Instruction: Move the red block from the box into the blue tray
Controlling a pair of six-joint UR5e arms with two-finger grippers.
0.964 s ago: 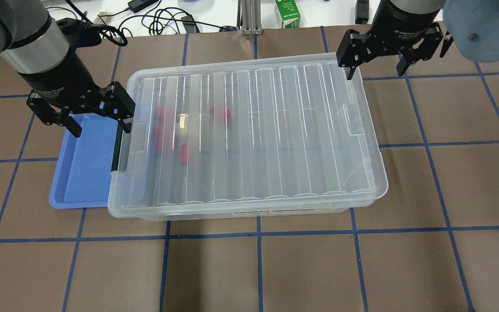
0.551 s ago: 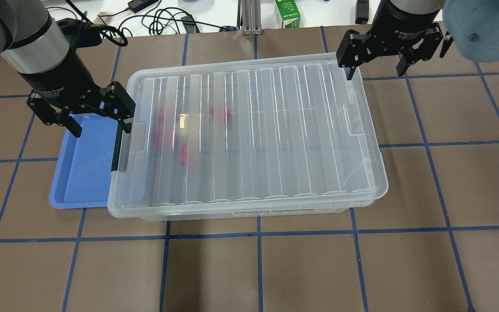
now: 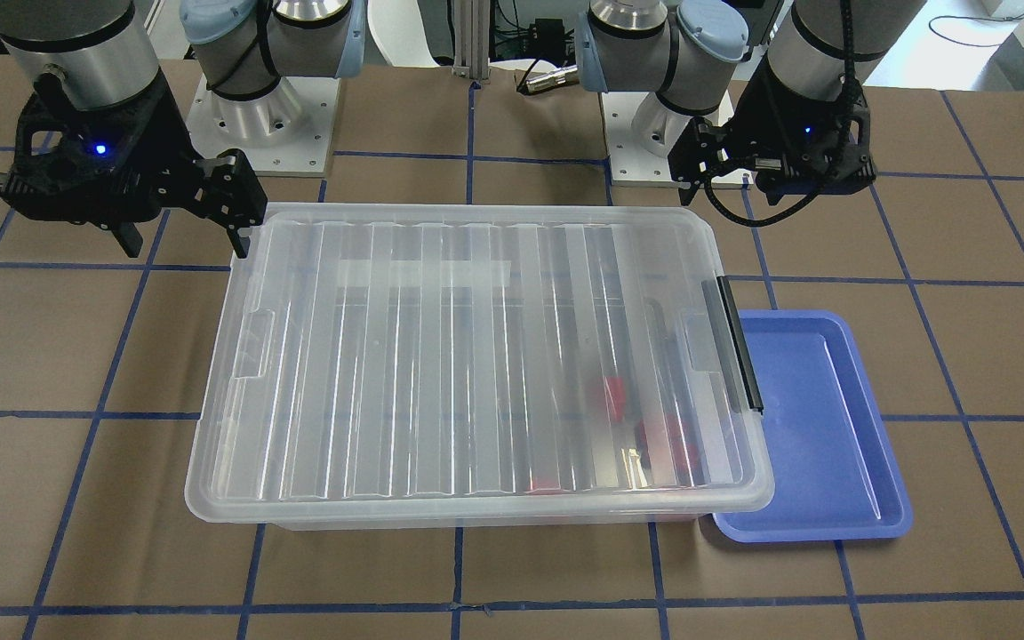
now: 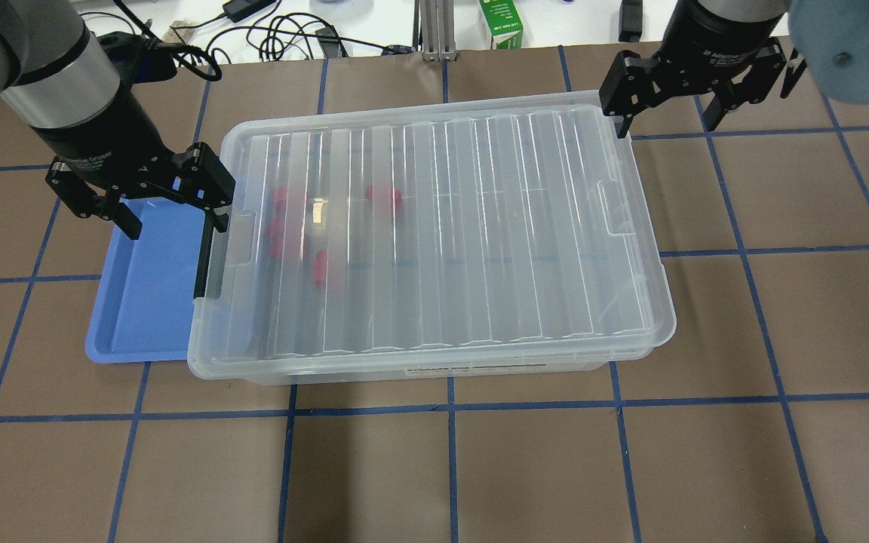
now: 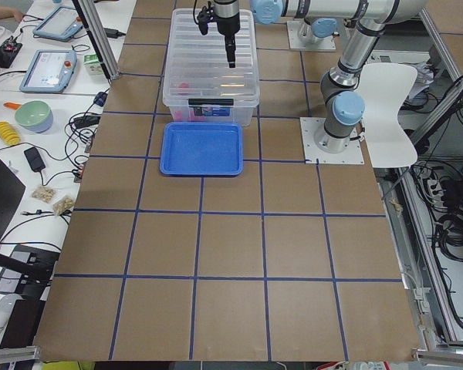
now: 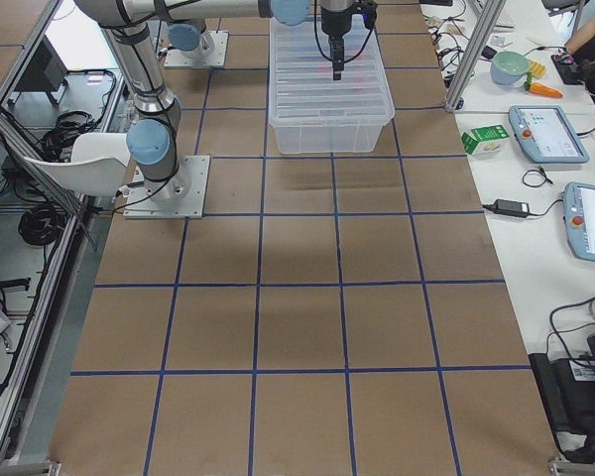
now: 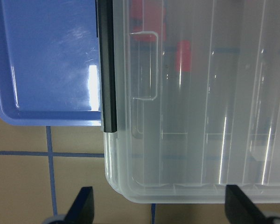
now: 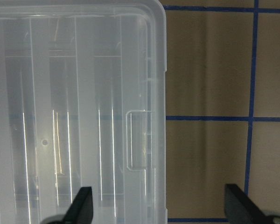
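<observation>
Plainly: lid shut, both jaws released at the box's ends

The box (image 4: pixel 434 363) lies across the middle of the bench (image 4: pixel 555 467), its long sides parallel to the operators' edge. Its ribbed clear lid (image 4: pixel 480 226) is on and sits flat. The black latch bar (image 4: pixel 202 260) runs along the short end that faces the bench's left end.

The red block (image 4: pixel 383 196) is inside the box, under the lid. It shows only as a blurred red shape through the plastic. Three more red blocks (image 4: pixel 320 269) like it lie nearby in the latch-end half, all of them apart from the blue tray (image 4: pixel 144 302).

The tray rests flat on the bench just beside the latch end. Its inner edge is hidden beneath the box's overhanging rim.

The left jaws are released and spread wide. In the overhead view one finger hangs over the tray's far end and the other is at the lid's rim by the top of the latch bar. That finger does not touch the lid. The left wrist view shows both tips well apart, with the box's corner between them.

The right jaws are likewise released and grasp nothing. They straddle the box's far corner toward the bench's right end, one finger by the lid's rim and the other over bare bench.
</observation>
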